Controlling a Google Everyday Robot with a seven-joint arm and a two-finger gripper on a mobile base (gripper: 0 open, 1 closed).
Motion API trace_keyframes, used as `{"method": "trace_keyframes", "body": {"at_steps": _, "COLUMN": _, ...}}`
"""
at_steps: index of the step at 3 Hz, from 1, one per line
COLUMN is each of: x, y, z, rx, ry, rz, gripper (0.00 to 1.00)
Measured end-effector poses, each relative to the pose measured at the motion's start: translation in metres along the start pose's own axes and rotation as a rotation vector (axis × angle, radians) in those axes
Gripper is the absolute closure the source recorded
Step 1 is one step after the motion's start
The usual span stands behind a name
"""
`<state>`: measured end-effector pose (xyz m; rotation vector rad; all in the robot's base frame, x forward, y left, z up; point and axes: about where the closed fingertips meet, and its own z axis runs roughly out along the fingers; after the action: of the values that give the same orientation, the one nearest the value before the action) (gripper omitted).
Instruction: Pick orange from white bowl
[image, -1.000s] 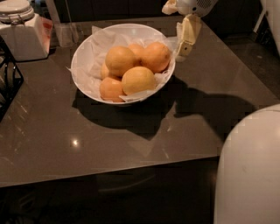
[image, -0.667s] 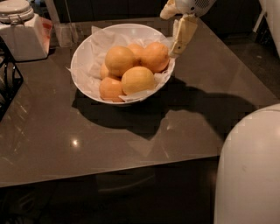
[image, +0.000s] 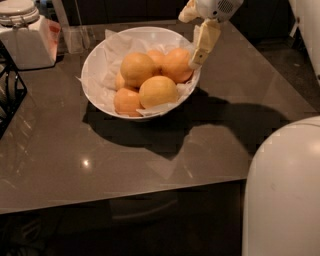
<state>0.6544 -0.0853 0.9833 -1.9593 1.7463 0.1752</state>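
Currently end effector (image: 199, 47) beside orange (image: 175, 66), over white bowl (image: 92, 70)

Pale gripper (image: 199, 50) at right rim of white bowl (image: 86, 66), beside orange (image: 175, 65)

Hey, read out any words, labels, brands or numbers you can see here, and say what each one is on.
No text is readable in this view.
A reddish patch on the white box at far left: possibly a label, too blurred to read.
The round white lidded jar and the glossy white paper-lined bowl: no markings show.
The cream robot gripper, at the bowl's right rim beside the deep-orange round fruit: no lettering.
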Motion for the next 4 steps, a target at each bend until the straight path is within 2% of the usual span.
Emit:
{"method": "trace_keyframes", "body": {"at_steps": 2, "x": 0.0, "y": -0.001, "z": 0.022, "rx": -0.042, "ry": -0.091, "rz": 0.047, "gripper": 0.14}}
{"method": "trace_keyframes", "body": {"at_steps": 3, "x": -0.002, "y": 0.001, "z": 0.028, "rx": -0.06, "ry": -0.114, "rz": 0.057, "gripper": 0.2}}
{"method": "trace_keyframes", "body": {"at_steps": 4, "x": -0.005, "y": 0.004, "z": 0.026, "rx": -0.063, "ry": -0.11, "rz": 0.064, "gripper": 0.24}}
